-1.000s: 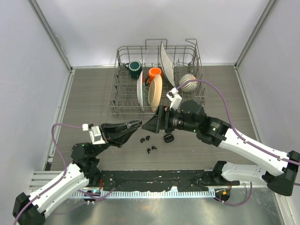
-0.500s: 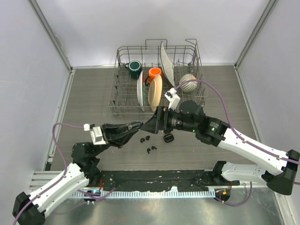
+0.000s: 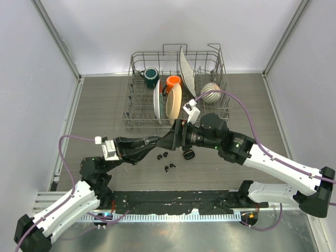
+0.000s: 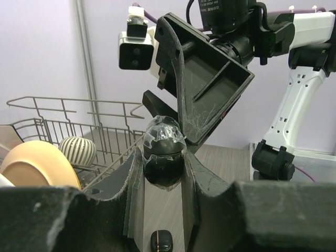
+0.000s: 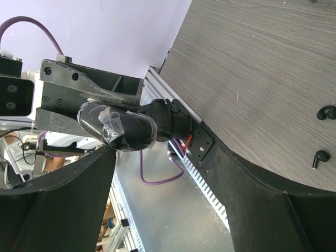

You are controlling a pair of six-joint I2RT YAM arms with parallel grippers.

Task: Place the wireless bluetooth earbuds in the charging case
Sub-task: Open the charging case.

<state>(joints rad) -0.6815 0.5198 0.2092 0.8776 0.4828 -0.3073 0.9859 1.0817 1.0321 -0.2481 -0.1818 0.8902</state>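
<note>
My left gripper (image 3: 153, 140) is shut on a glossy black oval charging case wrapped in clear film (image 4: 164, 152), held above the table. My right gripper (image 3: 167, 140) is open, and its fingers reach around the case's free end. The right wrist view shows the case (image 5: 123, 131) between my right fingers (image 5: 247, 184). Four tiny black earbuds lie on the table below, two together (image 3: 162, 155) and two nearer me (image 3: 168, 168). Two of them show in the right wrist view (image 5: 327, 112).
A second black oval case (image 3: 189, 155) lies on the table right of the earbuds and shows in the left wrist view (image 4: 161, 240). A wire dish rack (image 3: 137, 118) with mugs, plates and a striped bowl (image 3: 211, 92) stands behind.
My two grippers have come closer together. My right gripper slid left, so its open fingers now reach around the case held in my left gripper.
</note>
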